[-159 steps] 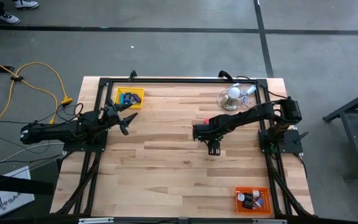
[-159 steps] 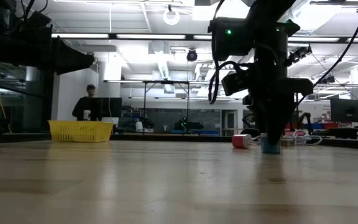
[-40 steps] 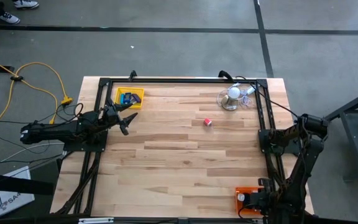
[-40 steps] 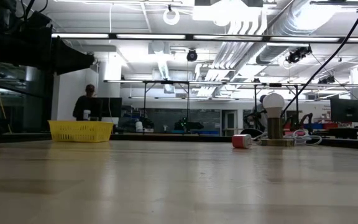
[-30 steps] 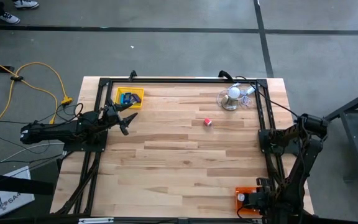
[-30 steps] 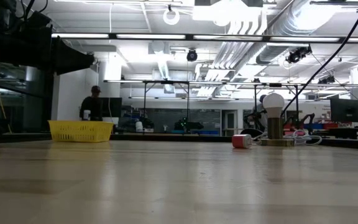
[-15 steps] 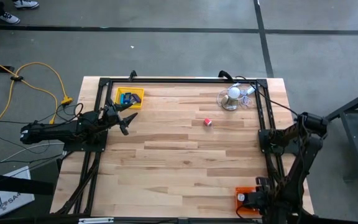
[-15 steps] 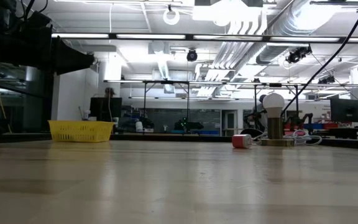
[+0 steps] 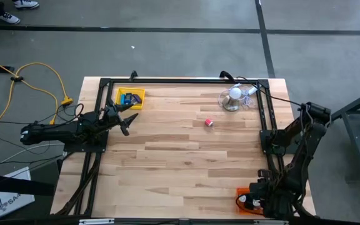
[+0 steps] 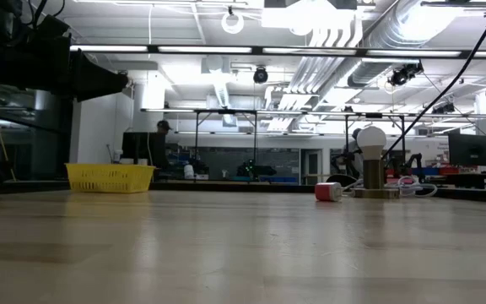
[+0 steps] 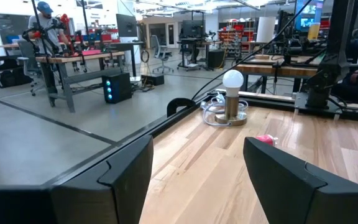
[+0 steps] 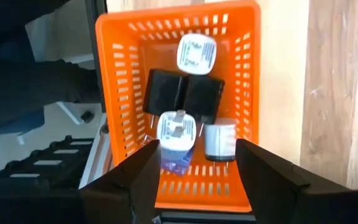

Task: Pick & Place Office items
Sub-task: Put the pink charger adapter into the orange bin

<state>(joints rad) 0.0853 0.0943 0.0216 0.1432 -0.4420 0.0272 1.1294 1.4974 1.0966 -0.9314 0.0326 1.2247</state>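
Observation:
A small red piece (image 9: 209, 122) lies alone on the table's middle, also seen in the low view (image 10: 328, 191) and the left wrist view (image 11: 265, 139). My right gripper (image 12: 197, 155) is open above the orange tray (image 12: 247, 74) at the near right corner (image 9: 240, 200), touching nothing. In that tray lie two white pieces (image 12: 196, 53), black pieces (image 12: 184, 93), a silver-white cylinder (image 12: 220, 140) and a blue bit. My left gripper (image 9: 130, 119) is open beside the yellow tray (image 9: 130, 98), which holds blue pieces.
A white ball-shaped object on a stand with a clear wiry tangle (image 9: 234, 95) stands near the far right corner (image 10: 371, 139). A black frame (image 9: 180, 80) runs along the table's edges. A person (image 10: 164, 128) moves in the room behind.
My right arm has moved far, from the table's middle to over the orange tray and now covers more of it in the high view. The red piece and my left arm have stayed where they were. The person in the room behind has walked to the right.

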